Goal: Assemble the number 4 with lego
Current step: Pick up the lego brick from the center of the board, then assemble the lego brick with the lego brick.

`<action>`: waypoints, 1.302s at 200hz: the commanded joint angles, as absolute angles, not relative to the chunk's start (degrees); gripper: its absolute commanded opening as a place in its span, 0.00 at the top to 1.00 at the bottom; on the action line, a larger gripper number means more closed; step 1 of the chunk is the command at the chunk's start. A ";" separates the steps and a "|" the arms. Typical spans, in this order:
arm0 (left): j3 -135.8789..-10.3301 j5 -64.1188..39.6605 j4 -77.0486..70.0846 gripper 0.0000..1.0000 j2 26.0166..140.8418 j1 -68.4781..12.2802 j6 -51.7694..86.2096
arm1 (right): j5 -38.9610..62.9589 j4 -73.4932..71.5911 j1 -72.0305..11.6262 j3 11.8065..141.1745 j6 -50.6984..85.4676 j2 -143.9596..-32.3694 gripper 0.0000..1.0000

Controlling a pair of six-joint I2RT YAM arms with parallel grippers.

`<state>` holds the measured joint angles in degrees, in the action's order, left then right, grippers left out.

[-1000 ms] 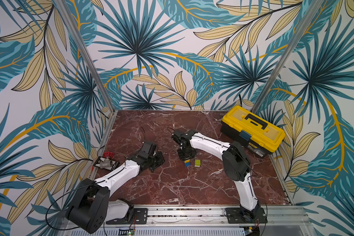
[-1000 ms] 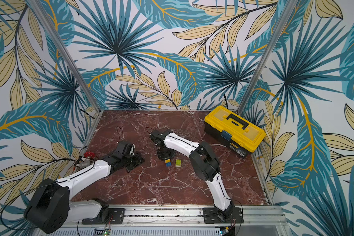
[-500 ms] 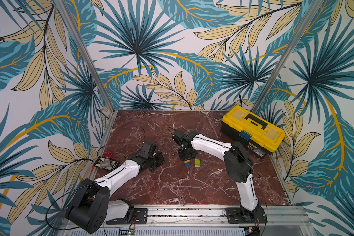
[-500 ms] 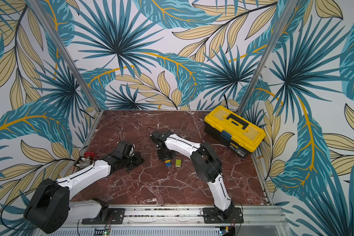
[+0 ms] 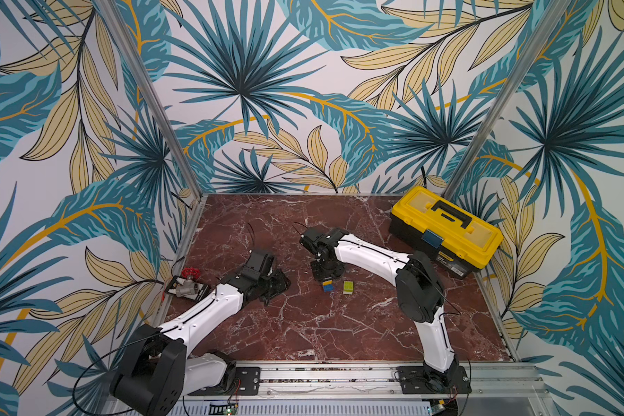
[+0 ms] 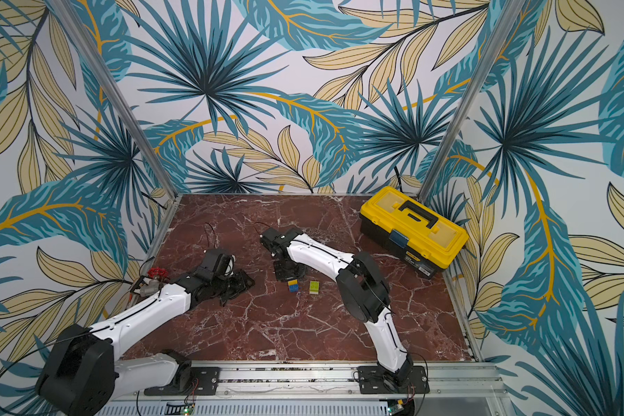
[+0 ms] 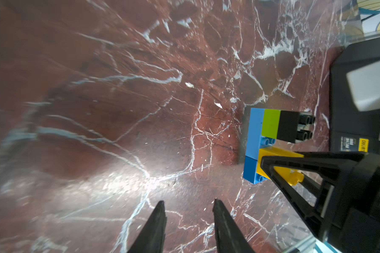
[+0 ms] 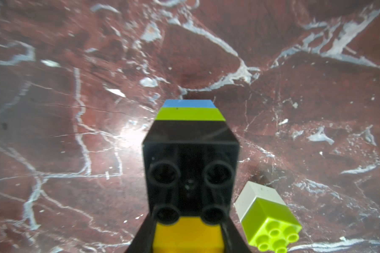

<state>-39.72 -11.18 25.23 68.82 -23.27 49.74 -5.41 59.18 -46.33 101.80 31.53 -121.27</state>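
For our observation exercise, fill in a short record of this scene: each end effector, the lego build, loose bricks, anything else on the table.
right end effector: shut on yellow brick of the joined bricks
left end effector: open, empty, apart from the bricks
joined bricks: light blue, dark blue, green, black, yellow; number 4 unfinished
loose pair: green and white, beside the joined bricks
other: yellow toolbox at far corner

Left end effector (image 7: pixel 188 200) agape, right (image 8: pixel 188 220) clamped
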 commanded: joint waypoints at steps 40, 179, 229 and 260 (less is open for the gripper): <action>-45.82 5.27 30.62 0.49 56.68 -23.16 43.47 | -7.58 59.88 -48.79 99.67 36.93 -108.69 0.93; -43.44 -12.38 19.51 0.59 68.87 -24.63 46.38 | -10.56 62.49 -43.17 81.43 42.89 -92.46 0.90; -42.25 -12.62 12.44 0.63 75.14 -31.40 50.39 | -8.03 60.72 -41.78 80.07 39.95 -95.80 0.90; -41.25 -12.91 9.29 0.64 77.22 -32.34 52.05 | -6.96 61.00 -41.72 81.37 39.81 -99.03 0.90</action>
<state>-42.96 -12.47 14.11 76.34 -31.99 50.02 -8.29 61.21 -41.78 80.99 40.60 -96.36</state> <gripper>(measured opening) 0.367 0.351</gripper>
